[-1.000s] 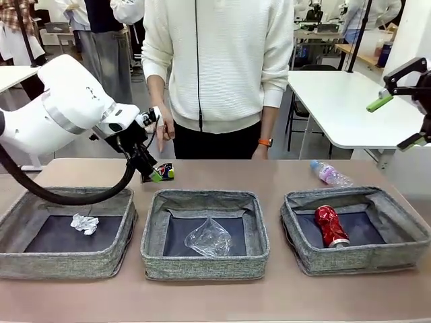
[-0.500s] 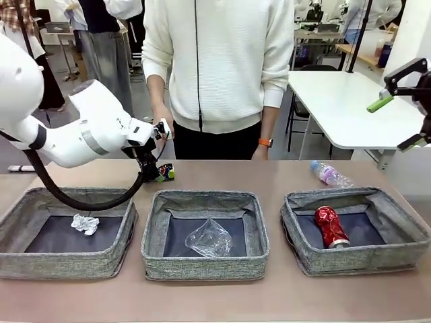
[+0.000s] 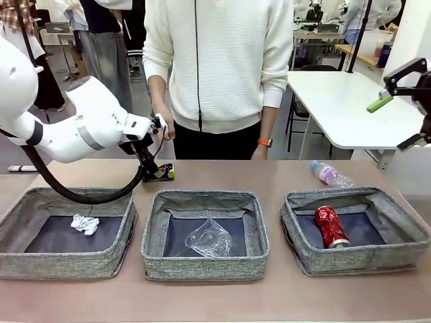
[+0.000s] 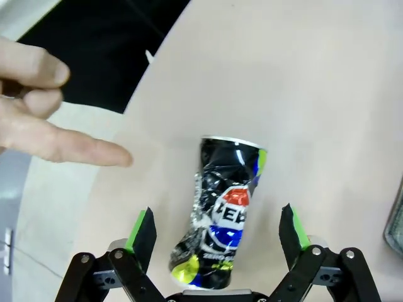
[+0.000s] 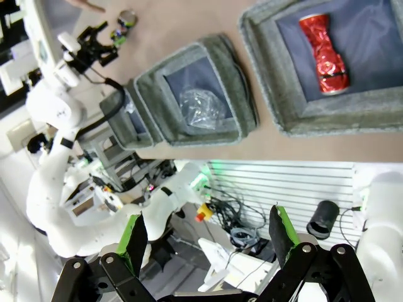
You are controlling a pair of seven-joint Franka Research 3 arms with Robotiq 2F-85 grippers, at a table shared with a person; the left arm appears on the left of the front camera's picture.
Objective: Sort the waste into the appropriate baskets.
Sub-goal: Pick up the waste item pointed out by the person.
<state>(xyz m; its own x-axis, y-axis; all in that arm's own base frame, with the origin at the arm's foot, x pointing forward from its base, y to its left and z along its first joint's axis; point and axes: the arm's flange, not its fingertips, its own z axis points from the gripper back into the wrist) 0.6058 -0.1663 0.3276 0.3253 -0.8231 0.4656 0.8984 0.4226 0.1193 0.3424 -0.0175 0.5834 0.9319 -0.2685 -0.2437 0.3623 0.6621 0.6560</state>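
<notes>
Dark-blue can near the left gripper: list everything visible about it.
The dark-blue can is crushed thin metal, creased at the waist, with a red-white-blue logo, yellow-green patches and a silver rim at its far end. It lies on its side on the tan table, between the left gripper's open fingers, which don't touch it. A person's hand points nearby, apart.

My left gripper point(image 4: 216, 221) is black with green pads point(image 4: 135, 230); the dented can point(image 4: 220, 217) is near-black with a red, white and blue roundel and yellow-green patches. The bins point(image 3: 205, 195) are grey weave with dark bases; the paper wad point(image 3: 85, 223) is white, the other can point(image 3: 330, 226) red, the bottle point(image 3: 330, 174) clear with a pink label.
</notes>
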